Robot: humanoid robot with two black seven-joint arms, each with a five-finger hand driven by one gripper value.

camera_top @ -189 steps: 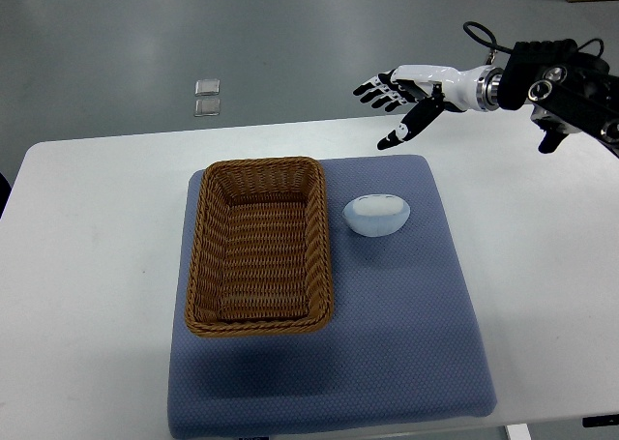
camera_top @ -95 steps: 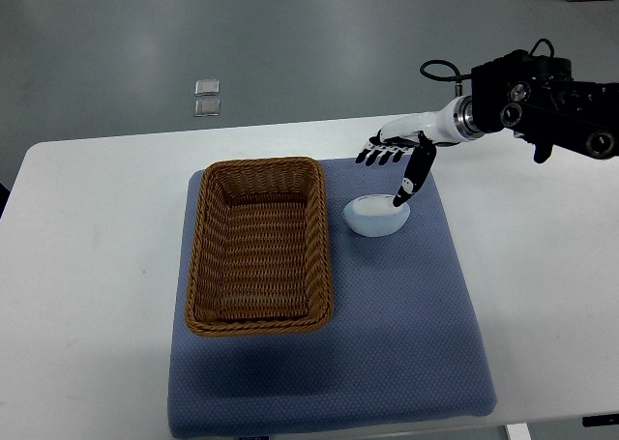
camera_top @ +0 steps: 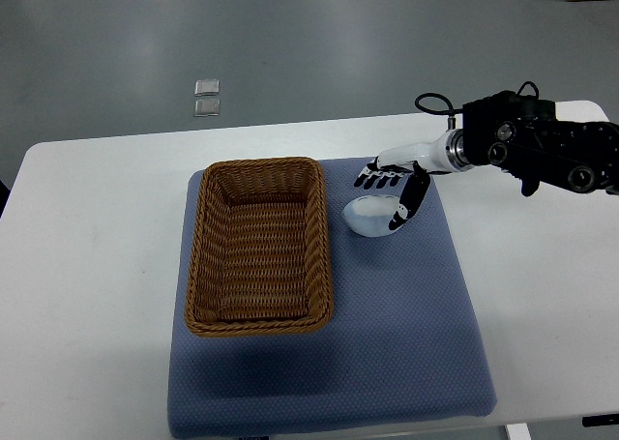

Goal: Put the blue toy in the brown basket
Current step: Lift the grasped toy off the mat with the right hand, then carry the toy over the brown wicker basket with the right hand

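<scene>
The blue toy (camera_top: 372,217) lies on the blue mat (camera_top: 406,324), just beside the right wall of the brown basket (camera_top: 257,246) and outside it. The basket holds nothing that can be seen. The right robot hand (camera_top: 392,190) is over the toy, on the side away from the basket. Its four fingers (camera_top: 372,180) are stretched out flat along the far edge of the toy, and the thumb (camera_top: 402,208) points down onto the toy's right end. The robot hand is spread and not closed around anything — the toy is not held yet. The left robot hand does not show.

What could go wrong here, as I judge it:

- The toy looks smooth and rounded. If the fingers close from this flat position, they may slide over the top and only press the toy down, without a real hold.
- The thumb is on the side away from the basket. A push from there would drive the toy against the basket wall; it could jam under the woven rim, or shift the light basket on the mat.
- If the hold is only by the fingertips, the toy may slip out during the lift over the rim and fall back on the mat, or roll from the mat onto the white worktop (camera_top: 87,266).
- The fingers are near the basket rim, so they could catch on the wicker when the robot hand moves across.
</scene>
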